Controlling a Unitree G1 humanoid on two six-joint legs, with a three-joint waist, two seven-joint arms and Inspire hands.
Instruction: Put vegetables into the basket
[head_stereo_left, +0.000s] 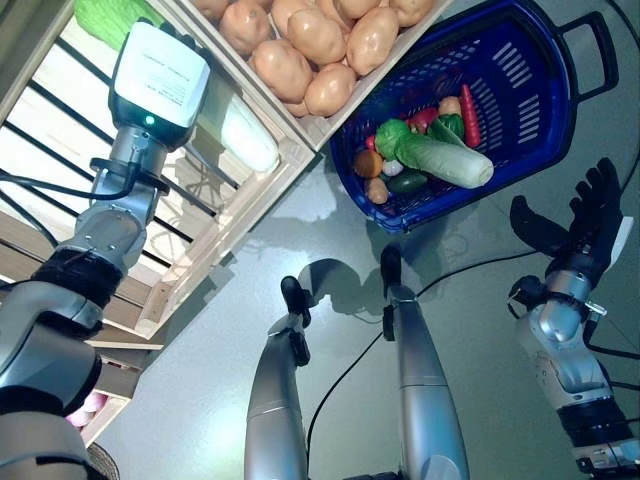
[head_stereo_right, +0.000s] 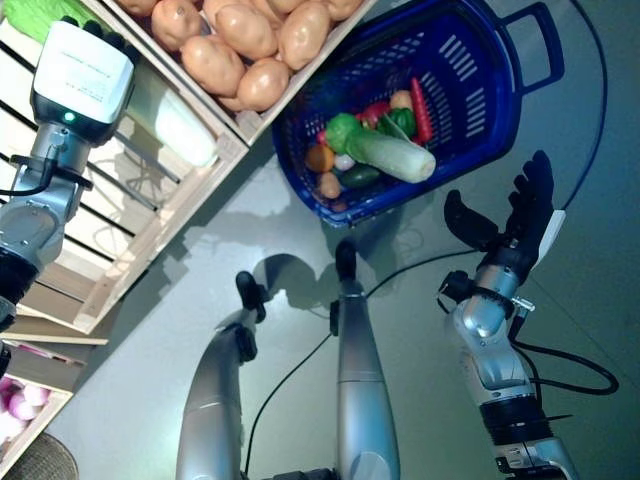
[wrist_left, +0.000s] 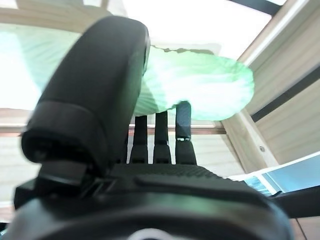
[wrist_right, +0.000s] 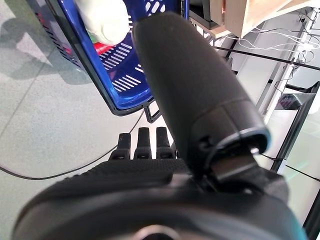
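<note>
So the blue basket (head_stereo_left: 560, 120) sits on the floor in the upper right of the head views and it's got a fair pile in it: a long pale cabbage (head_stereo_left: 445, 160) lying across the middle, a red chili (head_stereo_left: 469, 115) standing along its far side, a green pepper (head_stereo_left: 449, 125), a dark cucumber (head_stereo_left: 407, 182) at the near edge and a couple of small brownish round things I can't really name. Just left of the basket, top centre, there's a wooden crate (head_stereo_left: 300, 150) packed with potatoes (head_stereo_left: 316, 36). The next slatted compartment over, upper left, holds a leafy green cabbage (head_stereo_left: 112, 16), and that's where the left hand (wrist_left: 165, 145) is, reached up into the corner. In its own wrist view the fingers (wrist_left: 183, 125) run out fairly straight with their tips at the cabbage's underside and the thumb up beside it, but I can't tell whether it actually has a hold on it. The right hand (head_stereo_left: 580, 225) hangs over bare floor at the right edge, just off the basket's near rim, fingers straight and thumb splayed out, holding nothing.
</note>
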